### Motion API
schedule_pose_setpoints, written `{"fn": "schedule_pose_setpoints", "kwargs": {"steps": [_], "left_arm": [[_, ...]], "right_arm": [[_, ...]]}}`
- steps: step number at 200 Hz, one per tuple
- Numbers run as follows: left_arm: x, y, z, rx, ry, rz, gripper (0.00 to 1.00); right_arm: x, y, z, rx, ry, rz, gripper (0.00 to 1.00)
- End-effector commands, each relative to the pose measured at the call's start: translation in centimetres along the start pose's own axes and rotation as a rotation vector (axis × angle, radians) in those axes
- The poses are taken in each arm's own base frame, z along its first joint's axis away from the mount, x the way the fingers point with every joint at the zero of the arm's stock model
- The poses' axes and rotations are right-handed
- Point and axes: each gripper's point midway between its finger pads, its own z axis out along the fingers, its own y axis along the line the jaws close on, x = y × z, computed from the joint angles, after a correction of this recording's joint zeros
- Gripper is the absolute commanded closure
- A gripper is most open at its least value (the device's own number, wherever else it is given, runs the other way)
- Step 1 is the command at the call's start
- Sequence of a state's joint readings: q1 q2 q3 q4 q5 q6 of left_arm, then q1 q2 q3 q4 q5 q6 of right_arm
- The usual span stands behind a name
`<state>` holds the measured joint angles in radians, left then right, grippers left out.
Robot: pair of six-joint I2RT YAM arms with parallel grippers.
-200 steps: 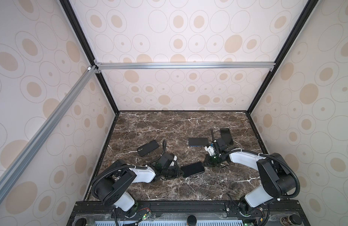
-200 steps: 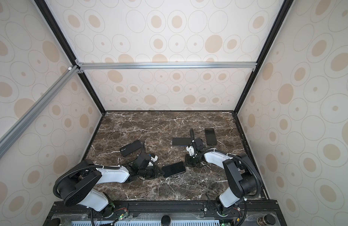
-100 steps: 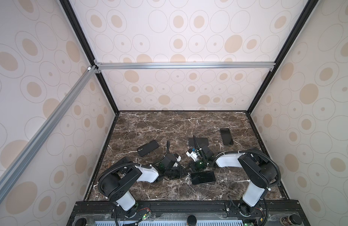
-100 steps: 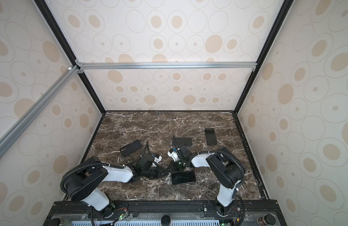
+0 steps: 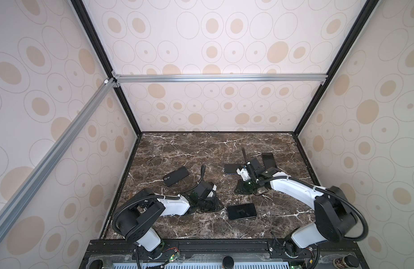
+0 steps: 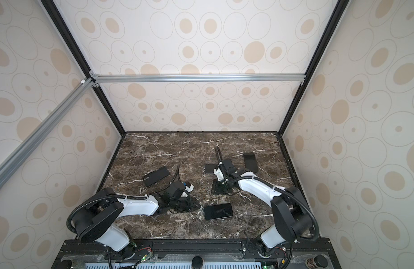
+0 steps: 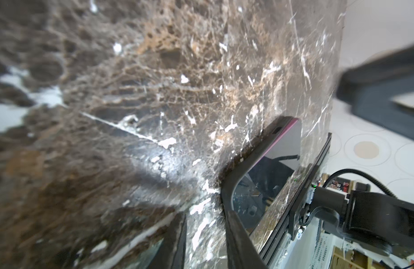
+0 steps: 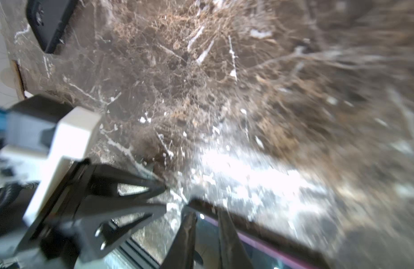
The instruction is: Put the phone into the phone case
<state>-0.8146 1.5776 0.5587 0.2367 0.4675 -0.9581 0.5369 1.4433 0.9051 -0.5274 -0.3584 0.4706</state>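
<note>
The left arm has barely moved since 0.5 seconds earlier, the right one swinging its elbow wide, while the phone keeps the spot near the front of the counter that it had then. Farthest left, a spare case lies back-up, well apart from both claws. Next comes the left claw, low over the counter with its fingers apart and only marble showing in the gap. Just beside its tips, to the right, lies the phone, screen up, its long axis running left to right along the front edge, so a short end faces this claw. In the left wrist view a black case rim appears to wrap the pink-edged screen, so the seating looks done or nearly so, though not all 4 corners can be checked. The right claw hangs behind the phone's long side, near but clear of it, its fingers slightly parted and empty. The left claw looks the nearer of the 2. Behind the right claw, 2 dark handsets lie flat.
</note>
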Motion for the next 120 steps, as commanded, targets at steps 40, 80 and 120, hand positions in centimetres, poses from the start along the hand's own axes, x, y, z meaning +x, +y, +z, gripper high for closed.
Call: {"fn": "schedule_pose_setpoints", "kwargs": {"steps": [40,80,120], "left_arm": [[4.5,3.5,0.8,-0.131,0.183,-0.043,0.7],[5.5,2.3,1.8,-0.101,0.238,-0.035,0.7],[5.7,2.5,1.7,-0.12,0.241,-0.041,0.71]], "right_arm": [[9.7,-6.2,-2.6,0.148,0.139,0.206,0.76],[10.4,-7.6,-2.6,0.138,0.105,0.278,0.78],[11.0,-8.5,-1.9,0.132,0.133,0.319,0.78]]}}
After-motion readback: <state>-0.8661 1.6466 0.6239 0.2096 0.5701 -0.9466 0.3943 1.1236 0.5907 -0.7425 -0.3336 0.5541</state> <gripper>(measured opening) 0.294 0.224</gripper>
